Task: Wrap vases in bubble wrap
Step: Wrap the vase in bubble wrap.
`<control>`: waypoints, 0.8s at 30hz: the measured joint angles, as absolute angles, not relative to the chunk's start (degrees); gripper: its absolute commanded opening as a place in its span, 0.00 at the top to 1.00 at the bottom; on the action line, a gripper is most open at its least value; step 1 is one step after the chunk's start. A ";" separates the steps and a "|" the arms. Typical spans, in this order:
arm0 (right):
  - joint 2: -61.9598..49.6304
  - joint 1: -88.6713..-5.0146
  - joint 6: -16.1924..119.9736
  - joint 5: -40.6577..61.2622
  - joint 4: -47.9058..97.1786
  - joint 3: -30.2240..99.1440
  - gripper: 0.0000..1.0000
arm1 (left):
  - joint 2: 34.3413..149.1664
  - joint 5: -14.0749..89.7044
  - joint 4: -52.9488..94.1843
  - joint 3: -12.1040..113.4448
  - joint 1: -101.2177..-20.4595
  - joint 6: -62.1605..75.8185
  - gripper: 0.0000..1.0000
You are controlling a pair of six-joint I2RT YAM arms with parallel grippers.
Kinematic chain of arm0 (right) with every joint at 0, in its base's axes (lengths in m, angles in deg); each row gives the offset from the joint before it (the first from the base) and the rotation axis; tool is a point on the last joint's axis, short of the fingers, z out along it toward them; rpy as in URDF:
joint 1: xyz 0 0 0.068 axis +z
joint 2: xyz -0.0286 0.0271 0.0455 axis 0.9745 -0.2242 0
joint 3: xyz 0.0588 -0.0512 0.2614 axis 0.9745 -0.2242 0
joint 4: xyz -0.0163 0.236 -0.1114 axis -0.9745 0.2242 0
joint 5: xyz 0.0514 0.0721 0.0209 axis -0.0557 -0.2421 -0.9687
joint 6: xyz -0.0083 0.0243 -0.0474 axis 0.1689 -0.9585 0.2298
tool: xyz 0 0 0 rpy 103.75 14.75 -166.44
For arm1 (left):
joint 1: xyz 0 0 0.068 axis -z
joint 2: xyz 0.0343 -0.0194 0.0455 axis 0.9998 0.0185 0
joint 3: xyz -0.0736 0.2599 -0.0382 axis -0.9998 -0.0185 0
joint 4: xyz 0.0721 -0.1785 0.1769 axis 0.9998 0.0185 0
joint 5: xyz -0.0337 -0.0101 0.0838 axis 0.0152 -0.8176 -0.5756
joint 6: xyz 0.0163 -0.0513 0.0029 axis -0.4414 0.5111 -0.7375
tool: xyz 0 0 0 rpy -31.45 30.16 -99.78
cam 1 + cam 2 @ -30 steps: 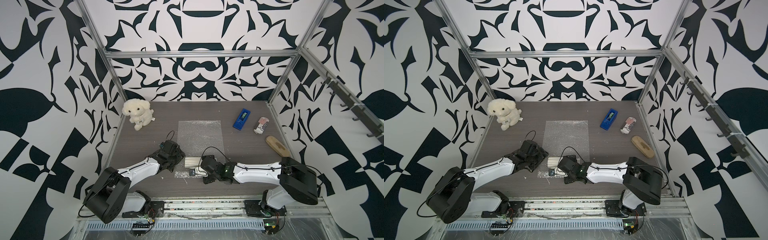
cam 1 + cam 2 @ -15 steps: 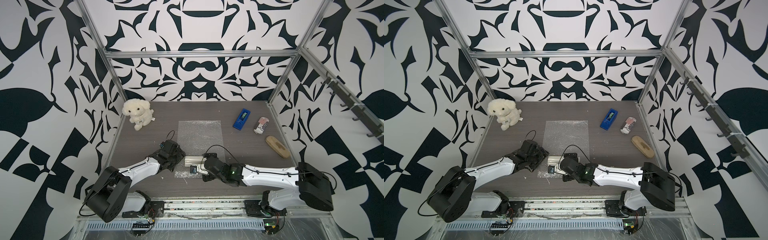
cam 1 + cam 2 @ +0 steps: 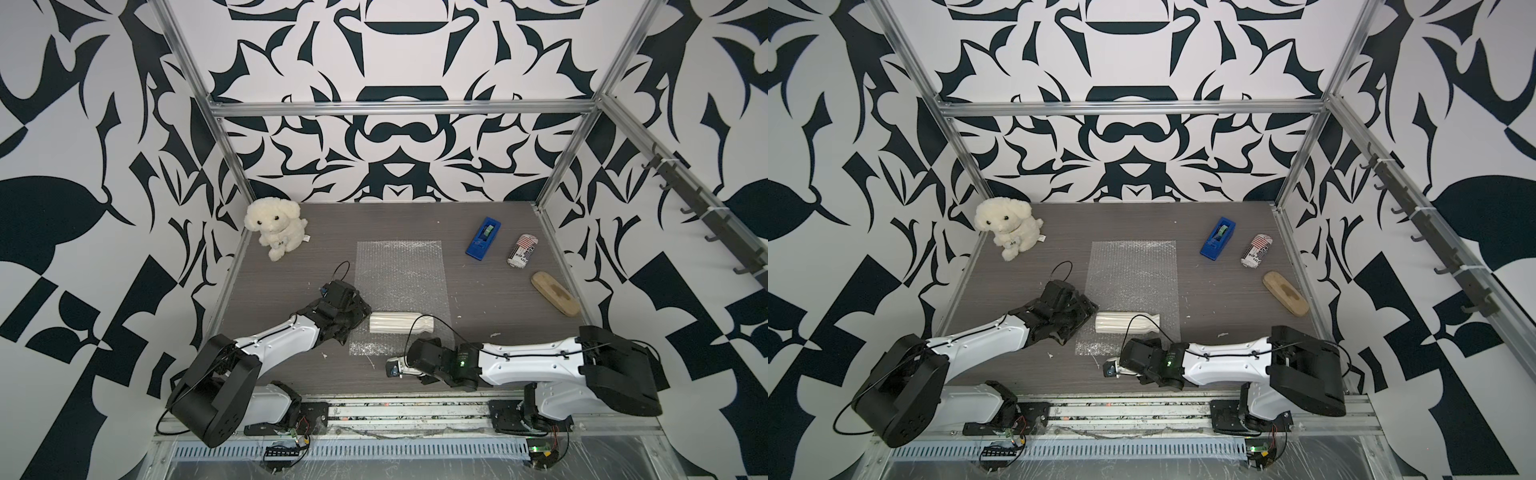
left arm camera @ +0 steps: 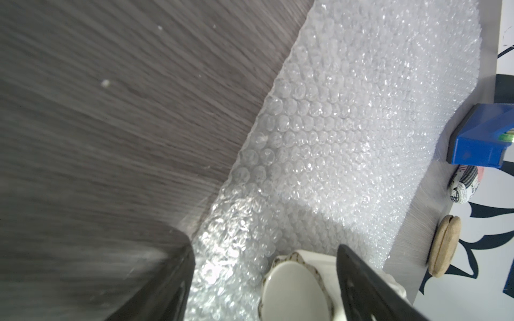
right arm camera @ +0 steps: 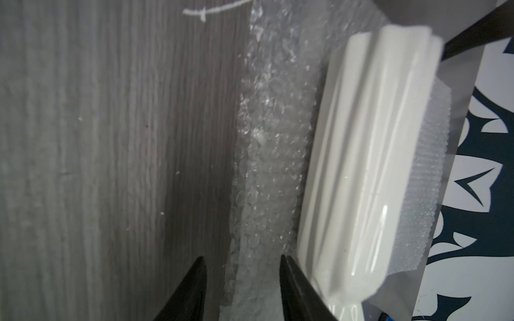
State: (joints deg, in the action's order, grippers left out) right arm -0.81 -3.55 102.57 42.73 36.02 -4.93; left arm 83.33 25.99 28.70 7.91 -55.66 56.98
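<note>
shows, in both top views, a grey wood-grain bench [image 3: 498, 299] seen from above. has a clear sheet of bubble wrap [image 3: 401, 270] spread flat at the middle, with the cream ribbed vase [image 3: 399, 323] lying on its side across the sheet's near end, narrow neck toward the robot's right. places the left fingers [image 4: 361, 283] spread wide at the vase's flat base end, one just beside the base, the other off by the wrap's edge, pinching nothing. places the right fingers [image 5: 292, 289] partly apart, low at the wrap's near strip just beside the vase, with the strip lying between them; cannot tell whether touching it. includes, farther back, a plush dog [image 3: 274, 226], a blue tape dispenser [image 3: 482, 239], a red-striped can [image 3: 523, 250] and a wooden block [image 3: 555, 293], all well apart from the vase.
</note>
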 measured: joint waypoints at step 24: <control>-6.58 -3.55 107.65 49.15 27.57 -6.20 0.97 | 75.37 21.29 39.32 15.11 -55.66 44.17 0.09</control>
State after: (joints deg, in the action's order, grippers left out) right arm -6.58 -3.55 107.65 49.15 27.57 -6.20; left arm 75.37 21.29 39.32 15.11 -55.66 44.17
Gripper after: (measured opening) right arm 0.107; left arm 0.906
